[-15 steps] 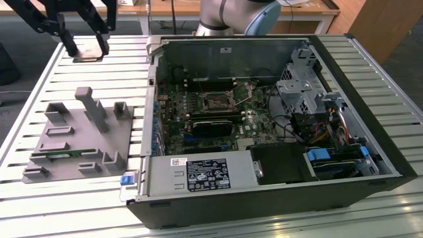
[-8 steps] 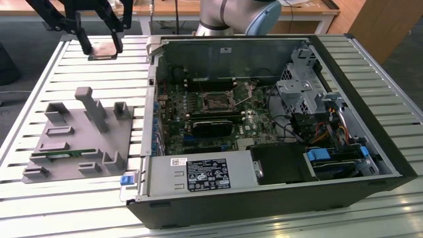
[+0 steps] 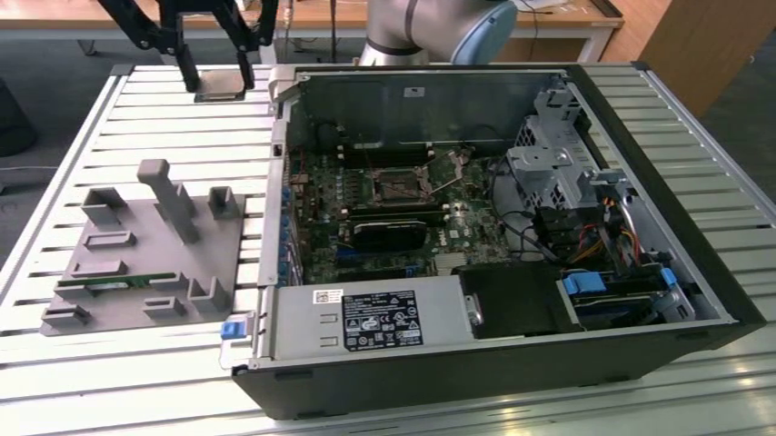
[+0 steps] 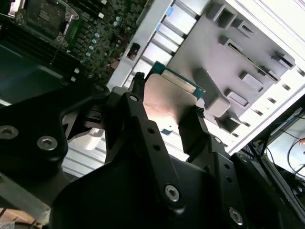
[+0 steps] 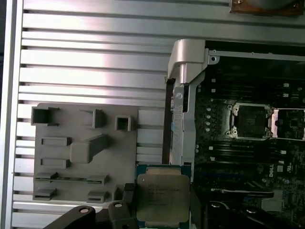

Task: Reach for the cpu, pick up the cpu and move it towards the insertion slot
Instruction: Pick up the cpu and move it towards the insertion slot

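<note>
The cpu [image 3: 222, 89], a flat square chip with a silvery top, hangs above the slatted table beyond the case's far left corner in the exterior view. My gripper [image 3: 218, 77] is shut on it, one black finger on each side. The first wrist view shows the cpu [image 5: 163, 196] from above, over the case's wall, with the gripper [image 5: 162, 212] around it. In the second wrist view the cpu [image 4: 167, 100] sits between two fingers [image 4: 138, 112]. The insertion slot [image 3: 401, 184] is a metal-framed socket with a dark centre on the motherboard, also seen as the slot [image 5: 251, 120] and the slot [image 4: 43, 14], well apart from the chip.
The open computer case [image 3: 631, 145] lies on the slatted metal table [image 3: 158, 118], its tall left wall [image 3: 276, 136] between chip and socket. A grey fixture plate [image 3: 145, 245] holding a green memory stick [image 3: 115, 283] lies at the exterior view's left. A power supply [image 3: 363, 318] fills the case's front.
</note>
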